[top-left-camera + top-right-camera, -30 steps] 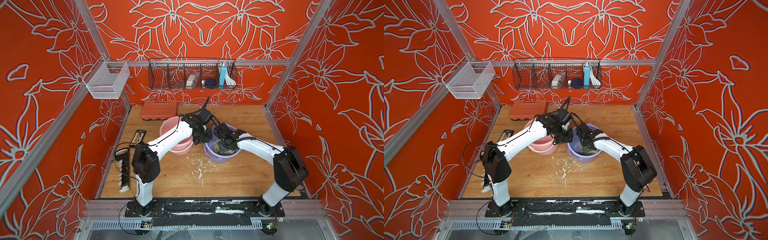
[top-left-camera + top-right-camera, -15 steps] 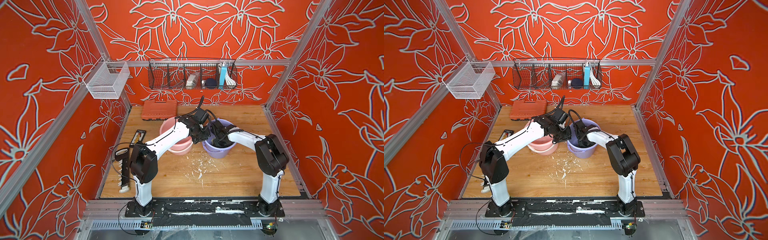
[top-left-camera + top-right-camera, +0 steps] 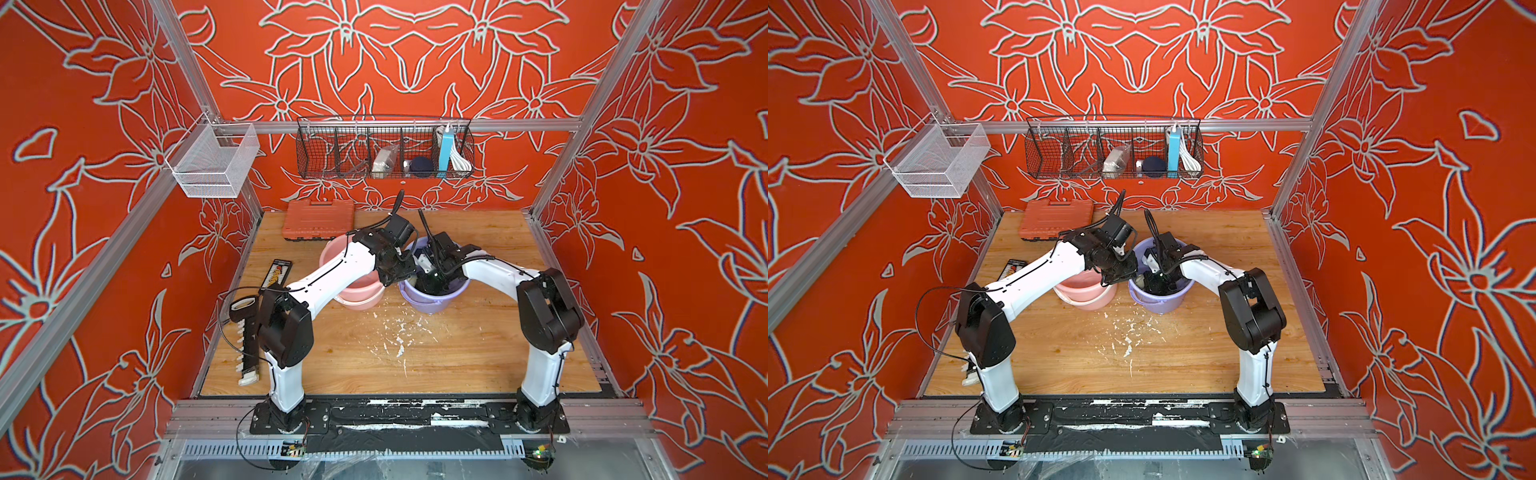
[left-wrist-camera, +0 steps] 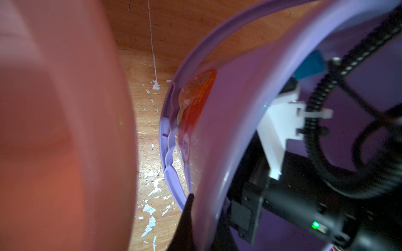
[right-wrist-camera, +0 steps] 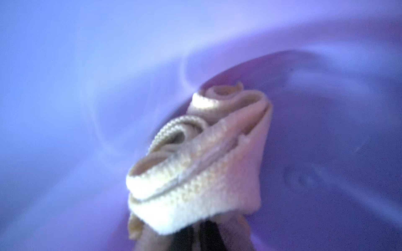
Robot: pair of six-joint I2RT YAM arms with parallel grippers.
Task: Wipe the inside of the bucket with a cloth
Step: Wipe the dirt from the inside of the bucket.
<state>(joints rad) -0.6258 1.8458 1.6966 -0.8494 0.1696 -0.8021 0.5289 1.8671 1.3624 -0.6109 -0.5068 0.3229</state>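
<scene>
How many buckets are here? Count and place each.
2. The round pink plastic bucket stands toward the robot's left; the round purple plastic bucket close beside it, rightward. None seems hidden.

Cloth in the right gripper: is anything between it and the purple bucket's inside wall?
Nothing visible. The cloth, bunched in the right gripper, is already inside the purple bucket, with only bare purple wall around it. The left gripper pinches the bucket's rim on the side facing the pink bucket.
</scene>
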